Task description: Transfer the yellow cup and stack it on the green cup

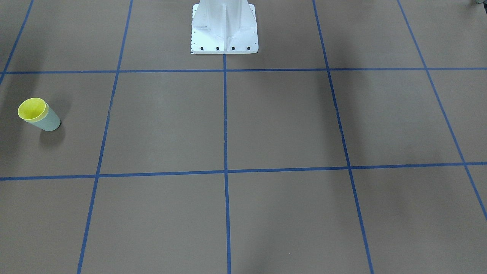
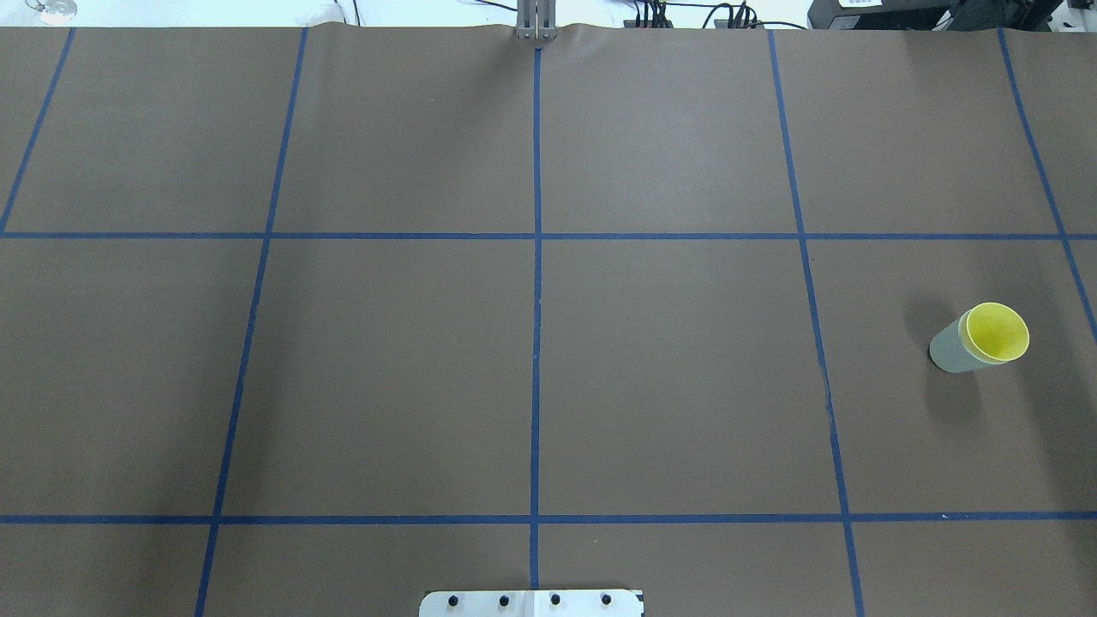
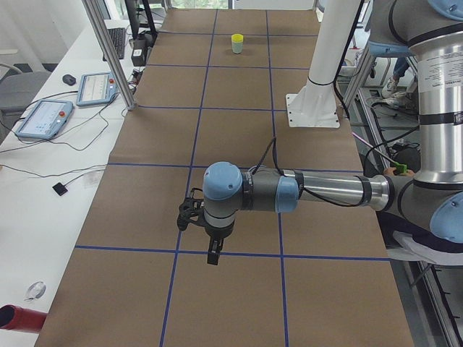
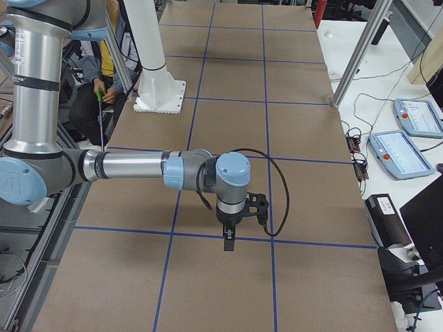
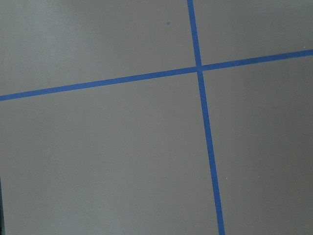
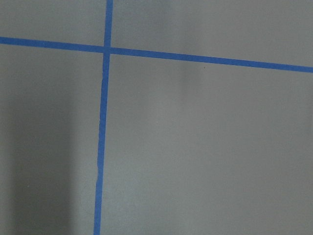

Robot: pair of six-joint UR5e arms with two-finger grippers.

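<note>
The yellow cup (image 1: 32, 108) sits nested inside the green cup (image 1: 50, 123), with its rim just above the green one. The pair stands upright on the brown table at the robot's far right side. It also shows in the overhead view, yellow cup (image 2: 996, 332) in green cup (image 2: 945, 349), and small at the far end of the exterior left view (image 3: 237, 43). The left gripper (image 3: 214, 254) hangs over the table's other end, far from the cups. The right gripper (image 4: 228, 241) hangs above a blue tape line. Both show only in side views, so I cannot tell whether they are open or shut.
The white robot pedestal (image 1: 224, 32) stands at the table's robot-side edge. Blue tape lines (image 2: 536, 343) divide the brown surface into squares. Side benches hold teach pendants (image 3: 45, 118) (image 4: 403, 153) and cables. A person (image 4: 97, 76) sits behind the pedestal.
</note>
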